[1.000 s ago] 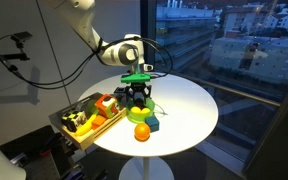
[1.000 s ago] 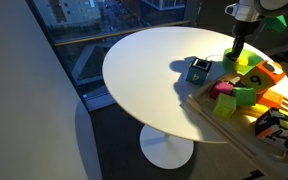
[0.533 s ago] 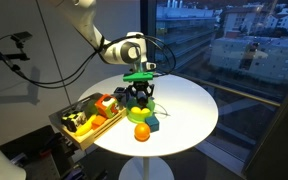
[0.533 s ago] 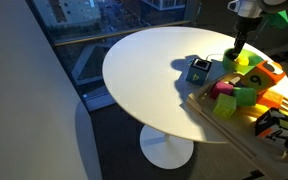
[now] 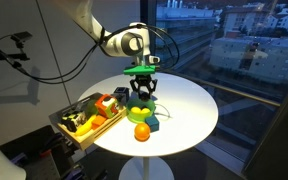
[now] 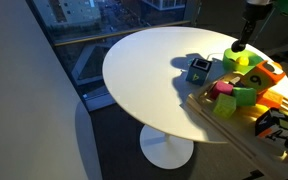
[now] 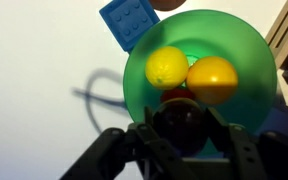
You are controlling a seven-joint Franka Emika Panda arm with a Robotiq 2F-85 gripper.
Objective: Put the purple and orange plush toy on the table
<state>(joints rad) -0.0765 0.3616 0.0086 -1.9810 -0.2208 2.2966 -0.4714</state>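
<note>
now the hand (image 7: 184,130) pinches the purple and orange plush toy up in the air, and just under the hand sits the green bowl (image 7: 216,35) on the white table (image 7: 34,90).

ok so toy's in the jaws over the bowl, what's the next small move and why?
Probably a short move back down, to get into the green bowl and let go there. The gripper appears shut on the purple and orange plush toy and hangs directly above the bowl, which holds a lemon and an orange. Releasing here would likely drop it back in.
</note>
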